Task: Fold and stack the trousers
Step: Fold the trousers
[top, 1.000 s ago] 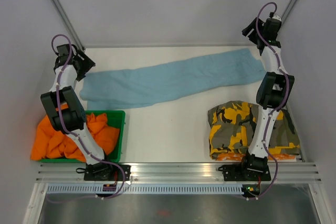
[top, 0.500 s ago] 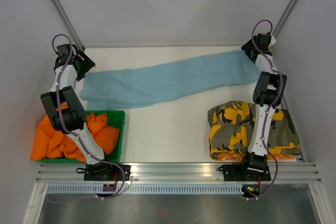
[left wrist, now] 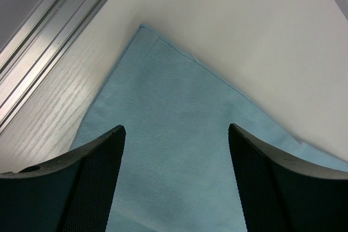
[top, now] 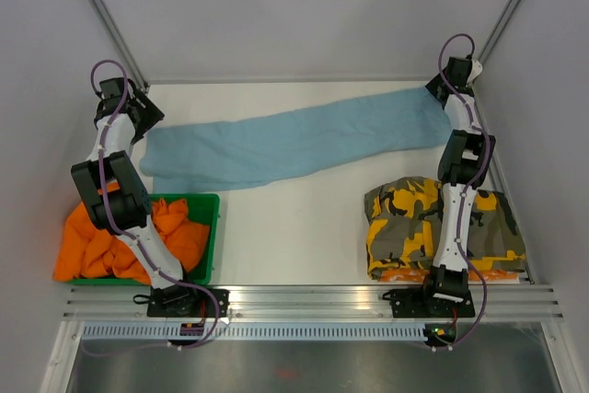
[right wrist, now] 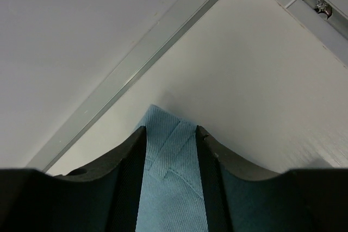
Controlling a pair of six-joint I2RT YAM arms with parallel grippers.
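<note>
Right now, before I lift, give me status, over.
Left gripper open above one end of light-blue trousers. Right gripper half-shut astride the other end's corner, grip unconfirmed. Trousers flat, full length. Nothing lying on them.

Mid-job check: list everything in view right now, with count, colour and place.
light-blue trousers: 1, light blue, spread across the far side of the table
camouflage trousers: 1, yellow-black-grey, folded, near right
orange trousers: heap, count unclear, orange, spilling over the bin
bin: 1, green, near left
table: 1, white
left hand: 1, black, open over the light-blue trousers' left end
right hand: 1, black, straddling their right corner, grip unclear
</note>
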